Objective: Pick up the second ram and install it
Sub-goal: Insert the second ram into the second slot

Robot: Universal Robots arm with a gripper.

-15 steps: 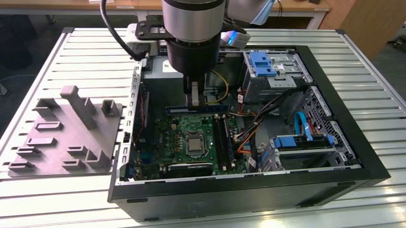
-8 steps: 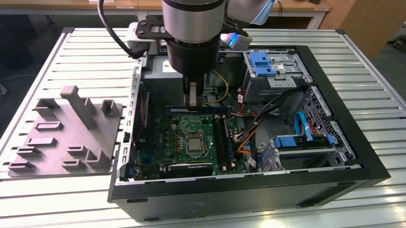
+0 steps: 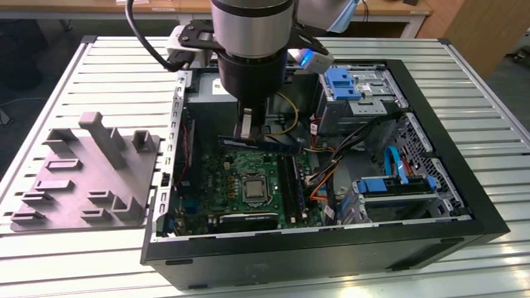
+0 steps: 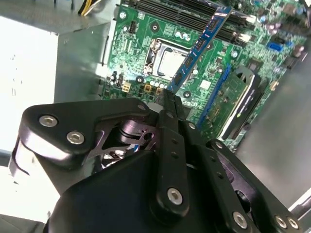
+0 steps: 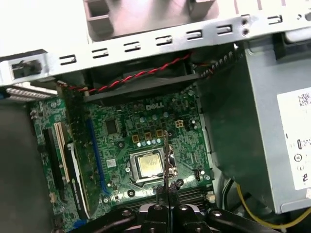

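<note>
One thin stick, the second ram (image 4: 199, 48), is squeezed tight near its middle by my jaws. It hangs above the motherboard (image 4: 146, 29), not touching it. To do this well, I think I must keep it level, line it up over a long black slot (image 3: 288, 183), and push straight down.

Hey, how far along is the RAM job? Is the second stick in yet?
Done: the pickup. The hand is shut near the middle of the second ram.
In hand: the stick hangs inside the open computer case, above the motherboard.
Left: the install. In the exterior view the stick lies crosswise to the memory slots and is not seated in one.
</note>
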